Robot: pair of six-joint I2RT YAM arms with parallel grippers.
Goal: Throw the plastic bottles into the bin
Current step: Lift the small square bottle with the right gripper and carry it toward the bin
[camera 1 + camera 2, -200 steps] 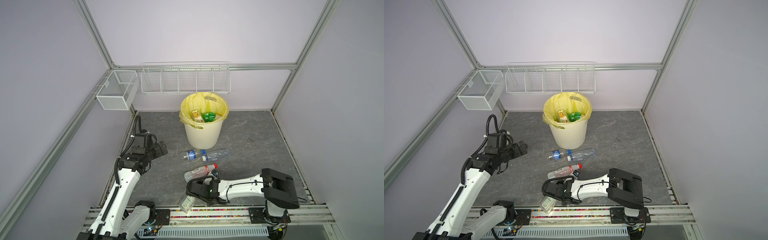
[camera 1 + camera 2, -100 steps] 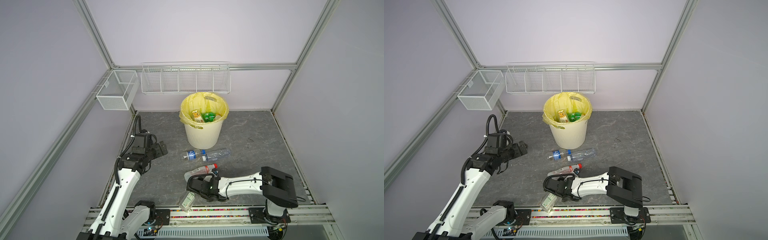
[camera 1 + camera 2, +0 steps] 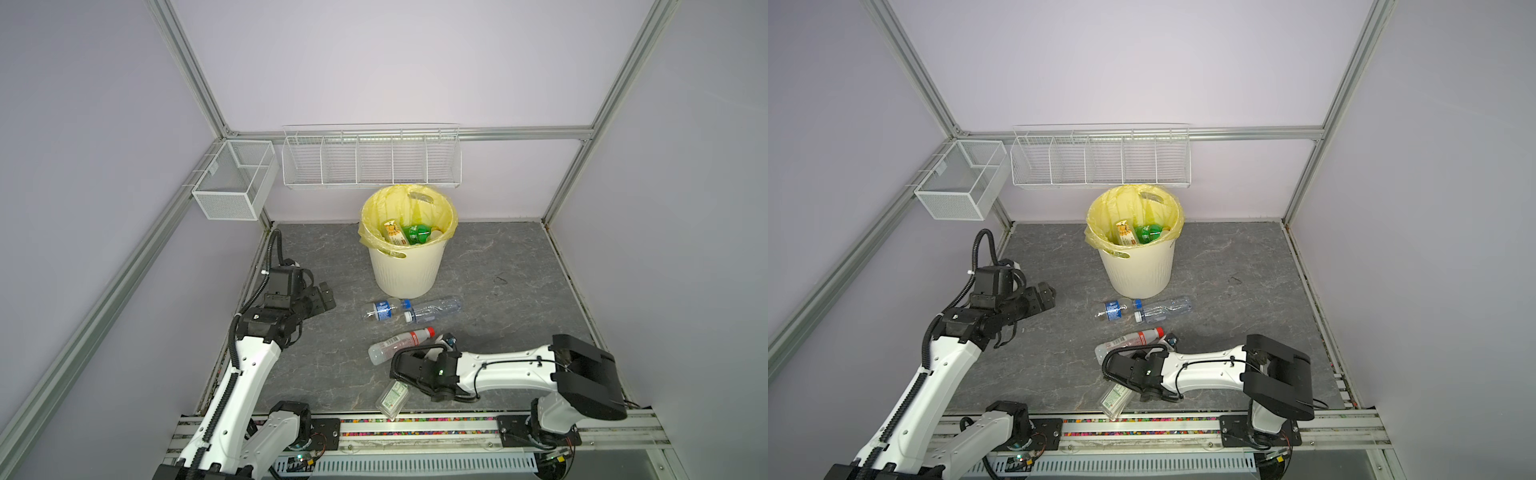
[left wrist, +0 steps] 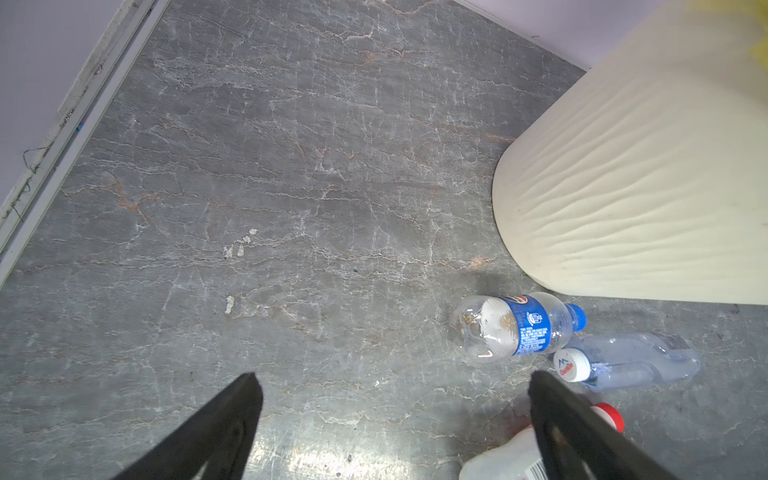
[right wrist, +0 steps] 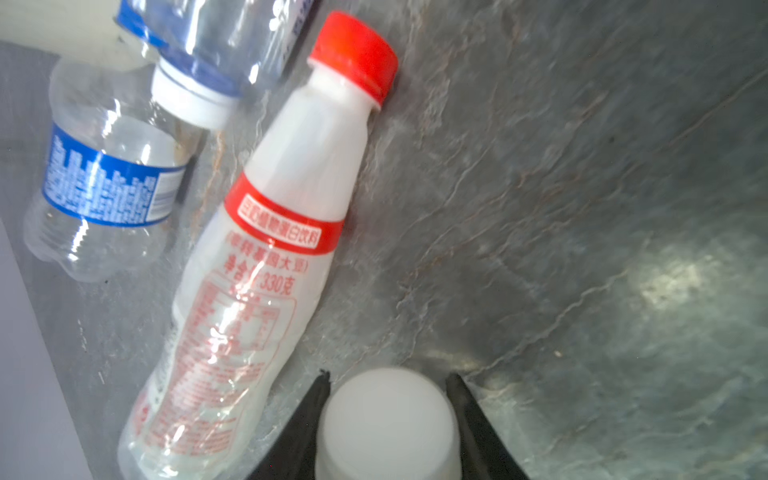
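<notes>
Grey marbled tabletop (image 3: 498, 257), bin (image 3: 405, 270) at the far side — left gripper (image 4: 392, 376) hangs wide open, empty. Right gripper (image 5: 388, 376) clamps a white-capped bottle (image 5: 388, 432), red-capped bottle (image 5: 291, 208) beside.

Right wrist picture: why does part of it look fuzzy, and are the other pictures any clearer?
Right wrist view: the white-capped bottle nearest the lens is out of focus, the red-capped bottle is sharper, and glare whitens the floor. Left wrist view: the bin blurs towards its yellow liner. Both top views: sharp, evenly lit, soft shadows.
</notes>
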